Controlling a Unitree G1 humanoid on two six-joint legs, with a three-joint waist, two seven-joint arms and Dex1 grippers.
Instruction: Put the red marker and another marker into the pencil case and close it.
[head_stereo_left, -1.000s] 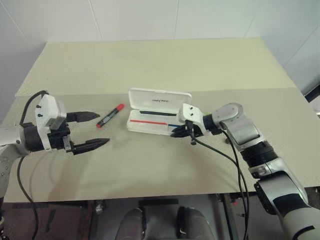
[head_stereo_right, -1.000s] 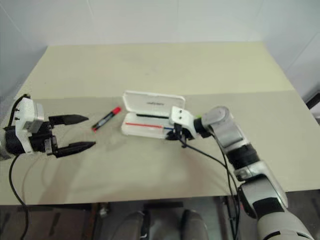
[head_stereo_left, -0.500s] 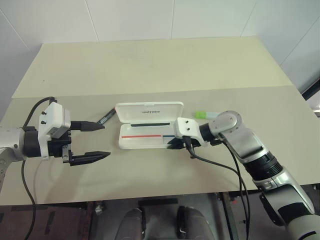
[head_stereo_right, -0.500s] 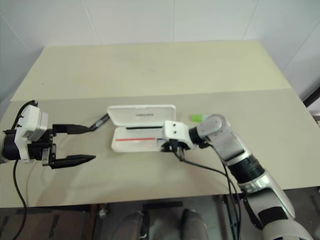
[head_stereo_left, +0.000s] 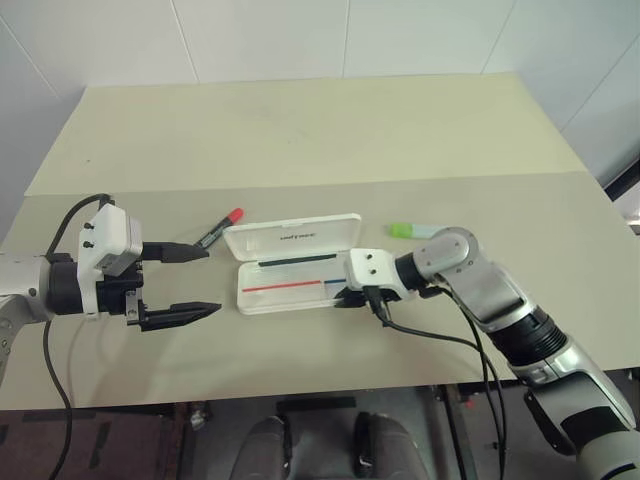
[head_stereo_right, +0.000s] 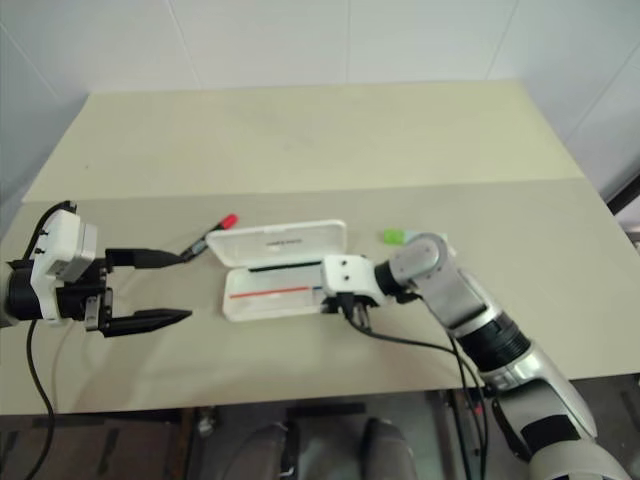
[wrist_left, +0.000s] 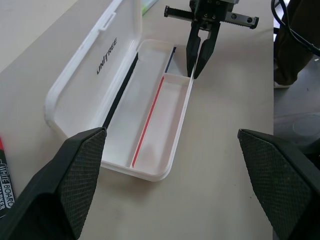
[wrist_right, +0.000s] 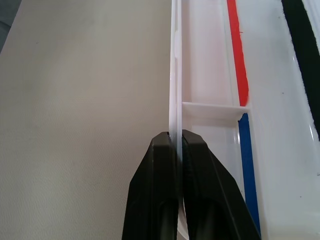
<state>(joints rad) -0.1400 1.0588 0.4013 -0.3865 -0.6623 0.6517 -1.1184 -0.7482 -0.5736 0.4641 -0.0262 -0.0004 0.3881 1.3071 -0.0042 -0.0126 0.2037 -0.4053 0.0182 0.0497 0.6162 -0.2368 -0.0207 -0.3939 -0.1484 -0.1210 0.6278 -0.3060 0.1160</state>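
Note:
The white pencil case lies open mid-table, slightly skewed, with a red-and-blue stripe inside. My right gripper is shut on the thin front wall of its tray, near the right end by the divider. The red marker lies just left of the lid's corner, red cap pointing away from me. My left gripper hovers open left of the case, its upper fingertip close to the marker's black end and nothing between the fingers. The light green marker lies right of the case, behind my right wrist.
A seam crosses the beige table behind the case. A black cable hangs from my right wrist over the table's near edge. White walls stand behind the table.
The right gripper has drawn the case's right end a little toward me and leftward, skewing the case. The red marker's cap now shows beside the lid. The left gripper has kept still.

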